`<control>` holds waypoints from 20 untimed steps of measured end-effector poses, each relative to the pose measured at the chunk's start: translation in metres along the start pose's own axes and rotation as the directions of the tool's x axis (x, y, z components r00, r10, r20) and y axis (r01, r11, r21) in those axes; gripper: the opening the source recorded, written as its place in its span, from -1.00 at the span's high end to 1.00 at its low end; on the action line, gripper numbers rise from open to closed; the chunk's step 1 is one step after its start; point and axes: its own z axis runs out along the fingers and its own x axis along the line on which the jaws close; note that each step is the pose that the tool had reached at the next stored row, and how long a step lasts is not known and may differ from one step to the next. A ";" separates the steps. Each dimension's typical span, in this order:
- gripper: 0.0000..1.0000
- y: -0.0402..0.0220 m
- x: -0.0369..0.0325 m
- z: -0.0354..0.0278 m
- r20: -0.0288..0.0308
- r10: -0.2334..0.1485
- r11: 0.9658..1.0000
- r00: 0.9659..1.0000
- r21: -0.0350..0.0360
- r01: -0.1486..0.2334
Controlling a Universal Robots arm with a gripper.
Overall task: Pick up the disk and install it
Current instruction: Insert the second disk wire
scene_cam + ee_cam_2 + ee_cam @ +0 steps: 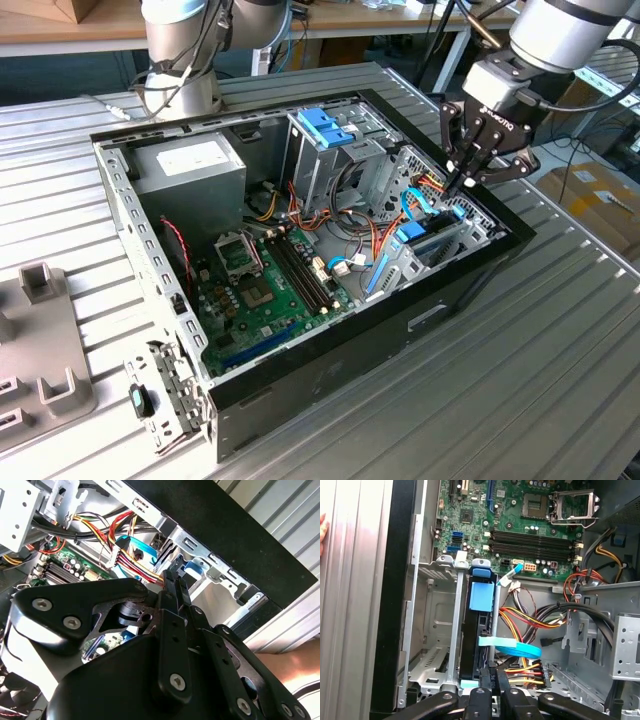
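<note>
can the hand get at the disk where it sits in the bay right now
Probably yes. The hand is already right at the near end of the disk, which stands on edge in its metal bay. The coloured cables lie beside it, but the light-blue one reaches over part of it.

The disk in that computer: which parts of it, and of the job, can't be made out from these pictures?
- Disk: in the first wrist view it stands edge-on in the metal bay, so its flat faces are hidden.
- Its near end: covered by the pincer.
- Whether it is fully seated: the bay's depth is hidden by the disk itself.
- Exterior view: the disk is mostly screened by cables and the bay.
</note>
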 end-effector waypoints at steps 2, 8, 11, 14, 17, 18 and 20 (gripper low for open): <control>0.67 0.0001 0.0000 0.0008 0.000 0.023 1.000 1.000 0.000 -0.023; 0.67 0.0001 0.0001 0.0014 0.000 0.051 0.999 0.999 0.001 -0.051; 0.67 0.0001 0.0001 0.0015 0.000 0.051 0.999 0.999 0.001 -0.051; 0.67 0.0001 0.0001 0.0036 0.000 0.051 0.999 0.999 0.001 -0.051; 0.67 0.0001 0.0001 0.0058 0.000 0.051 0.999 0.999 0.001 -0.051; 0.67 0.0001 0.0002 0.0062 0.000 0.051 0.999 0.999 0.001 -0.051; 0.67 0.0001 0.0002 0.0070 0.000 0.051 0.999 0.999 0.001 -0.051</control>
